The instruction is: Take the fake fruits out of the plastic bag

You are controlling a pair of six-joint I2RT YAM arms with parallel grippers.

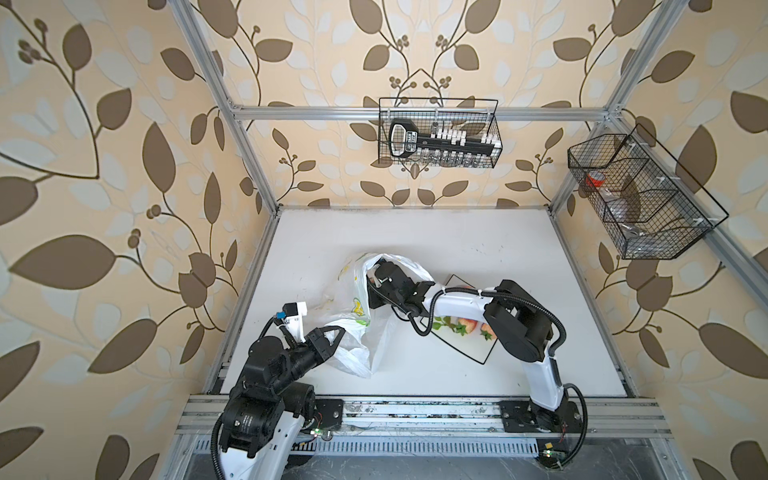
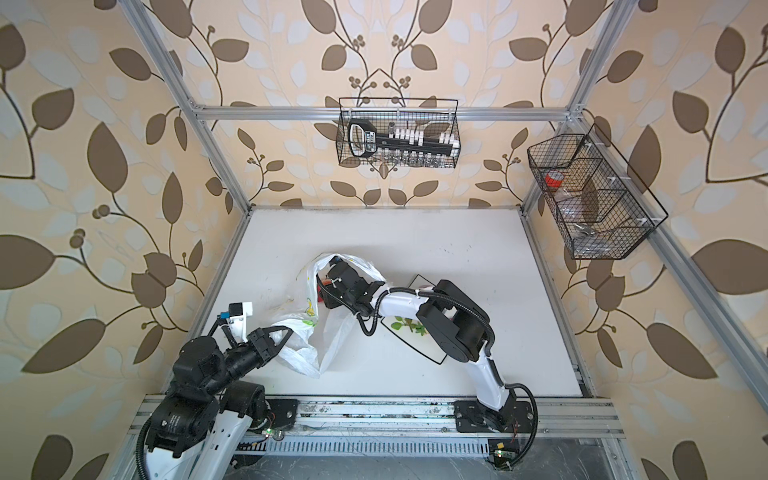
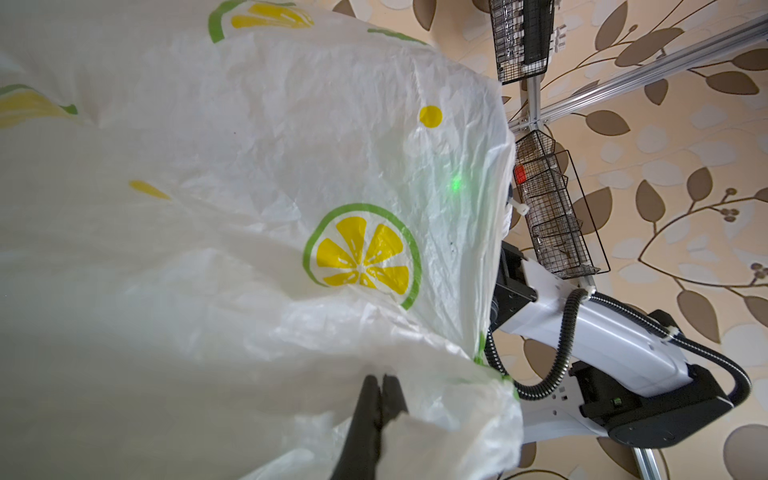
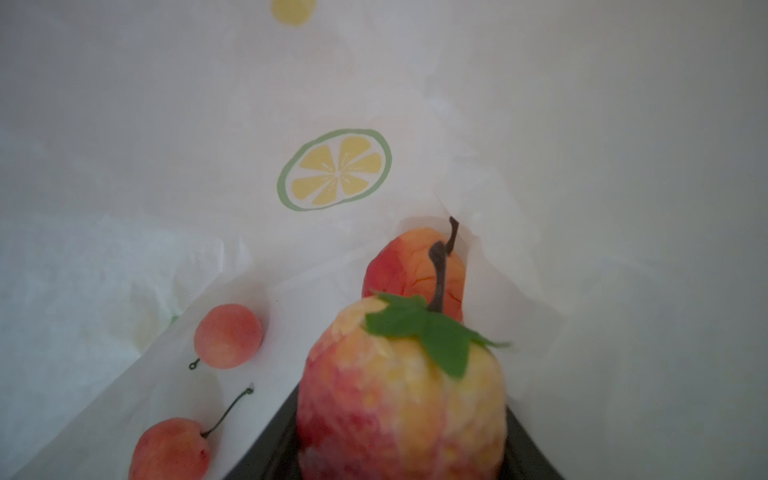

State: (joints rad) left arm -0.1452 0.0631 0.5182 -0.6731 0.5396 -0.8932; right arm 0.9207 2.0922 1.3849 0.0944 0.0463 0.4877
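left gripper (image 3: 381,382): pressed shut on a fold at the near edge of the plastic bag (image 1: 358,303). The film is judged to be pinned there so that the bag is kept from sliding while it is reached into.
plastic bag: laid crumpled on the white table (image 1: 478,245), left of centre. Its mouth is turned to the right and is draped around the right arm's wrist.
plate (image 1: 471,347): set just right of the bag and partly covered by the right forearm. A strawberry (image 1: 487,331), a pinkish fruit and a green sprig (image 1: 448,322) are seen on it, so part of the job is judged done.
right gripper (image 4: 402,405): pushed in through the bag's mouth. Its jaws are set at middling width, against the sides of a large fruit (image 4: 395,374) with stem and leaf, which is held.
fake fruits in the bag: a red-orange fruit (image 4: 411,270) is seen just behind the held one. Two small cherries (image 4: 227,340) lie apart on the film beside it.
in the way: the held fruit is closely walled in by loose film, which could be dragged along. The draped rim must be cleared on the way out.
wire baskets (image 1: 436,133): hung on the frame, well apart from the work and no hindrance.
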